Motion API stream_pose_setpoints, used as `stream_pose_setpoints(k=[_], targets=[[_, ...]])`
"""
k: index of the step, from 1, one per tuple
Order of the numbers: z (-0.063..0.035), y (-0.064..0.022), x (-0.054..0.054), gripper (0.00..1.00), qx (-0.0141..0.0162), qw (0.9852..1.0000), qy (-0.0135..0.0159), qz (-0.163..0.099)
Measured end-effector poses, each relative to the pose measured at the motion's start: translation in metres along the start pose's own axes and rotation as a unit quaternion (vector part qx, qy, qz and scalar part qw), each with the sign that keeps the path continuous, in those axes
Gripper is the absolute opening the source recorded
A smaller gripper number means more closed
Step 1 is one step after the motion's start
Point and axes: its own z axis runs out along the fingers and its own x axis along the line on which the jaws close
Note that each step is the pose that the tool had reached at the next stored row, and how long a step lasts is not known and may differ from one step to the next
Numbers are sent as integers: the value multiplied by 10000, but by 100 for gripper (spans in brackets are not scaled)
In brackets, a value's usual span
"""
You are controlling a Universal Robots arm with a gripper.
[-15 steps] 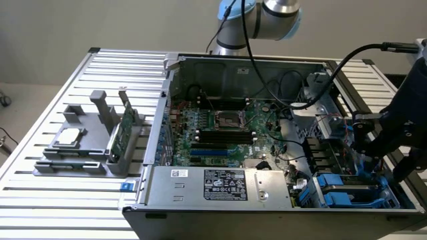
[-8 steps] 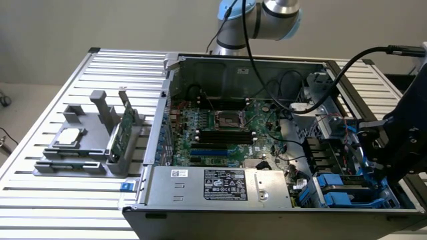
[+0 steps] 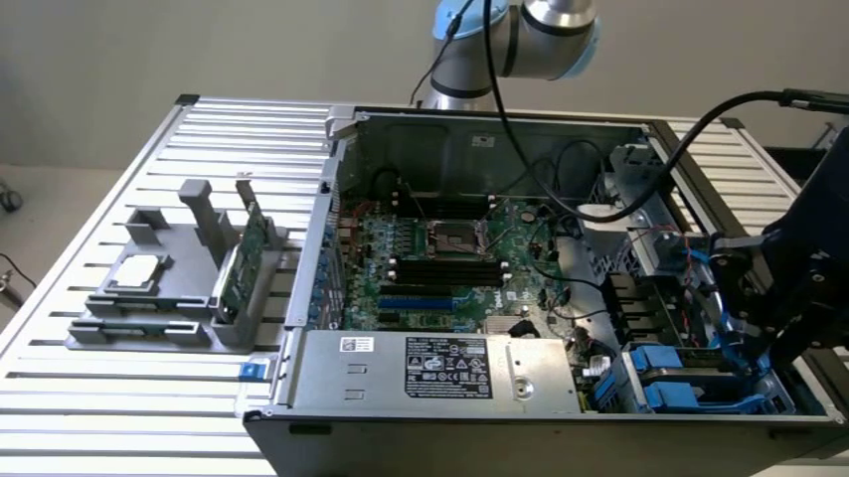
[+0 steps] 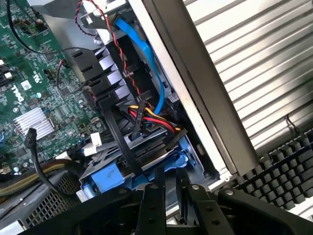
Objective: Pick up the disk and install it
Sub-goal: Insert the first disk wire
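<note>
Gripper (image 4: 171, 188) fingers, drawn narrowly together, are just above the blue carrier rim of the disk (image 4: 166, 159), which sits in a bay of the computer case (image 3: 531, 442), lower right of the exterior view. Judged rigid, fairly heavy, shock-sensitive: best held by carrier edges, clear of cables (image 4: 146, 115).

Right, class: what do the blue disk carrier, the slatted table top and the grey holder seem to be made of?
Blue disk carrier: likely moulded plastic; even saturated colour, soft sheen. Table top: probably aluminium; pale matt silver, straight ribbed slats. Grey holder: seemingly matt plastic; flat opaque grey, blocky shapes.
</note>
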Motion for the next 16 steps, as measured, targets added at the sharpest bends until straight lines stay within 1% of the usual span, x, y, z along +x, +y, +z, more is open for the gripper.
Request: stream_pose_setpoints(k=[4, 7, 11, 16], targets=[[0, 0, 0, 24, 28, 9996, 1, 280], [0, 0, 0, 24, 49, 9988, 1, 494], [0, 0, 0, 24, 72, 9970, 5, 768], [-2, 1, 0, 24, 77, 9942, 21, 1076]])
